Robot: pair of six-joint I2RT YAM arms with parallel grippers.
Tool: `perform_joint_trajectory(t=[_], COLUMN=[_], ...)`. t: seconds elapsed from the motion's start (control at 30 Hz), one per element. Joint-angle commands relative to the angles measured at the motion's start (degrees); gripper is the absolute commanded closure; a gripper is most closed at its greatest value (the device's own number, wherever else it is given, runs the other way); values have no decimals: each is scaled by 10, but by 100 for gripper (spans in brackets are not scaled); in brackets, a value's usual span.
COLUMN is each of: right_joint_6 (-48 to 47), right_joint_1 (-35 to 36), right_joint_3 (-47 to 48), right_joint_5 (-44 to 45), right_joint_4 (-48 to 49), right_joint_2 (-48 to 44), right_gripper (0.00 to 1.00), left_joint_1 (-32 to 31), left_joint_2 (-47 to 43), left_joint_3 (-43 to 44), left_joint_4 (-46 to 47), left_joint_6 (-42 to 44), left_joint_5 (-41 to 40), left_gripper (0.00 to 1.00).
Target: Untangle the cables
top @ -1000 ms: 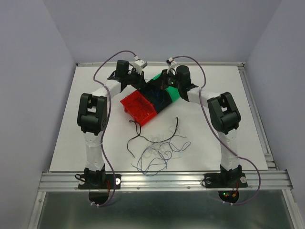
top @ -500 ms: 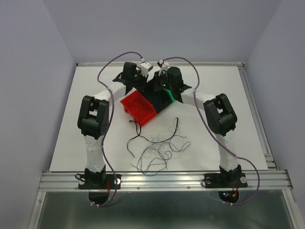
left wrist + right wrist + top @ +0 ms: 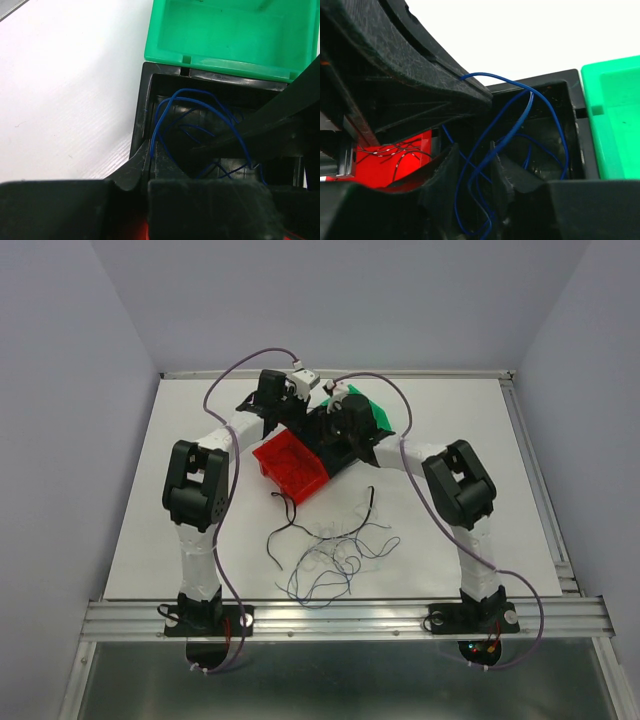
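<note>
Thin blue cables (image 3: 186, 91) lie looped in a black bin (image 3: 343, 454) at the back. My left gripper (image 3: 149, 150) is over that bin's far edge, its jaws shut on a blue strand. My right gripper (image 3: 472, 165) is open, with blue cable loops (image 3: 520, 122) passing between its fingers. In the top view both grippers, left (image 3: 303, 423) and right (image 3: 324, 435), meet over the black bin. A loose clump of blue, black and whitish cables (image 3: 335, 558) lies on the table in front. A black strand (image 3: 283, 523) curls to its left.
A red bin (image 3: 268, 462) holding thin dark and whitish wires (image 3: 390, 152) adjoins the black bin on the left. A green bin (image 3: 378, 418) adjoins it on the right. The table ends at a metal rail (image 3: 340, 618) near the arm bases.
My right gripper has moved a little lower over the black bin. My left gripper turned a little in place, then held still. The clump on the table has not moved.
</note>
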Motion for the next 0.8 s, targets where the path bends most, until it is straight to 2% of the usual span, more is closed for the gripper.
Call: perform_joint_trajectory(t=[0.0,0.07,0.1,0.13,0.3,0.37,0.5,0.57,0.6,0.67,0.77], right_joint_6=[-14,-16,-18,-19,-20,-22,-20,-20,-20,-16,-17], right_joint_1=[4,3,3,3,4,2,3,3,3,3,3], right_joint_3=[9,18,20,18,-14,-27,-34,-38,-54,-75,-118], right_joint_5=[46,67,70,71,94,101,107,103,107,118,102], right_joint_4=[-22,-58,-79,-86,-99,-99,-124,-132,-133,-133,-133], right_joint_2=[-54,-67,-72,-78,-121,-132,-146,-149,-154,-167,-184], right_gripper=[61,50,38,33,22,21,34,32,27,27,38], left_joint_1=[0,0,0,0,0,0,-2,-3,-4,-9,-22], left_joint_2=[-40,-37,-37,-37,-37,-38,-37,-36,-37,-37,-34], left_joint_3=[1,1,1,1,0,-1,3,4,4,3,1], left_joint_4=[10,10,11,12,12,11,4,4,4,-7,-12], left_joint_6=[-5,-4,-4,-5,-2,0,0,1,3,7,13], left_joint_5=[3,1,0,0,9,10,8,8,7,2,-3], left_gripper=[97,97,97,97,97,97,96,96,96,94,93])
